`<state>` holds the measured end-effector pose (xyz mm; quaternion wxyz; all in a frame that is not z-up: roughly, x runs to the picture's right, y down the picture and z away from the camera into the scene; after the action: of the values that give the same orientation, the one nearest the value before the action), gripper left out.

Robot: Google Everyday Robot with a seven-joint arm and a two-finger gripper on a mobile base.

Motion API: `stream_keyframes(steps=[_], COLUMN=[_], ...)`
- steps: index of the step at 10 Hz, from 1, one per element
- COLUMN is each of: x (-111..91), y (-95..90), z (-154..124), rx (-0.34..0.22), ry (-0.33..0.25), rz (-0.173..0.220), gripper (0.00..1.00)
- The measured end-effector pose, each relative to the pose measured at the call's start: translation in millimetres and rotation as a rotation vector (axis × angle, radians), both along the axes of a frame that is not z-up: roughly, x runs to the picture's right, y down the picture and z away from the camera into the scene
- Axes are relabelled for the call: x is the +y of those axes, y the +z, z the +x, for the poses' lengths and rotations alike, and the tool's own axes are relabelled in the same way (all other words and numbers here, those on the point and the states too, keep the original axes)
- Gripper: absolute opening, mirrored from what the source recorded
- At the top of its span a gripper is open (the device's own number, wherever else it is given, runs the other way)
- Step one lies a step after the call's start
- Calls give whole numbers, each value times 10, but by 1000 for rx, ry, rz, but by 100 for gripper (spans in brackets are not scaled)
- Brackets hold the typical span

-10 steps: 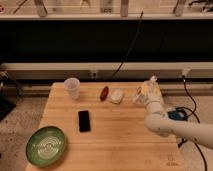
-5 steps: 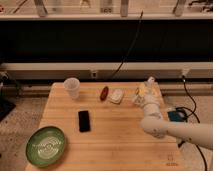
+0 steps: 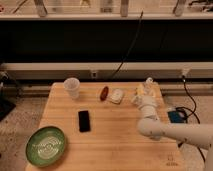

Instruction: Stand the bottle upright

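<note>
The bottle [image 3: 145,88], label unreadable, stands upright beside the end effector [image 3: 141,98], grip unclear.

You see the bottle [image 3: 145,89], small, whitish and translucent with yellowish marks and a narrow white cap, near the table's far right edge. It stands roughly upright, cap uppermost. The gripper [image 3: 141,98] sits at its lower part, against the body.

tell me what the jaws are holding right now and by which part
Cannot be told. The gripper is at the bottle near the table's far right edge, hiding any contact with it.
</note>
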<state>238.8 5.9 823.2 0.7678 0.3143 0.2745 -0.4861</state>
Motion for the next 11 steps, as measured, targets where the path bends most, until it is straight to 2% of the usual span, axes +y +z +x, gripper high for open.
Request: stream_keyframes(steps=[3,11], x=[7,6], y=[-4,3], z=[-54,-38], rx=[32,90], ry=[-18,-104], rz=[19,10], gripper=[0,0])
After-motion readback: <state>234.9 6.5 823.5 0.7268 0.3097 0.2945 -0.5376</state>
